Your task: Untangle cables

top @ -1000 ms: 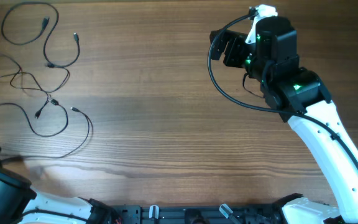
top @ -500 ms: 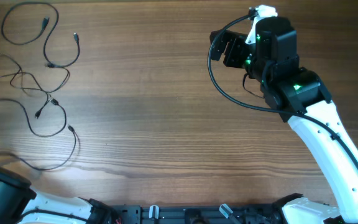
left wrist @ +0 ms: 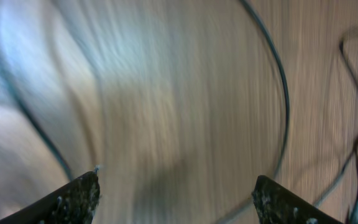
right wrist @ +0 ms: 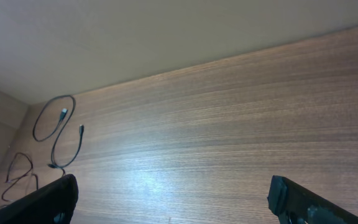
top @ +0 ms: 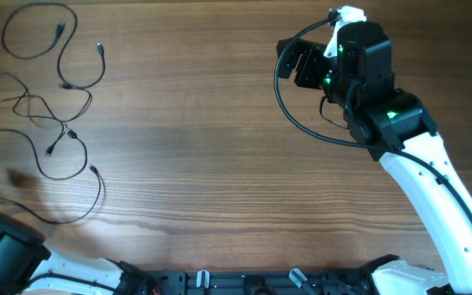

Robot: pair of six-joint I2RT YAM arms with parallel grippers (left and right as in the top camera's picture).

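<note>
Left wrist cam was smeared with blur, but right up close I could make out the left gripper (left wrist: pixel 176 202). Its two fingers (left wrist: pixel 73 202) sat in the bottom corners of the shot, jaws spread wide, with nothing between them but bare table (left wrist: pixel 166 124). Just past the tips, strands of the cables (left wrist: pixel 284 81) curved over the wood: one long arc on the right, and what looked like another dark line down the left. As far as I could tell, none of it touched the fingers.

Right wrist cam was the same story up close. The right gripper (right wrist: pixel 173 199) had its jaws all the way apart and was holding nothing. Way out past it, at the far left corner of the table, I saw a looped cable with its plug ends, and a smaller loop at the frame edge.

Overhead tied it together. Nearest the base, the left gripper only poked in at the left edge, just beside the lowest strand. Beyond it the cables lay along the left side in loose curls, with a big open curve lowest, a crossing, knotty bit in the middle and a loop farthest away. The right gripper hung over the far right part of the table, well apart from all of them.
</note>
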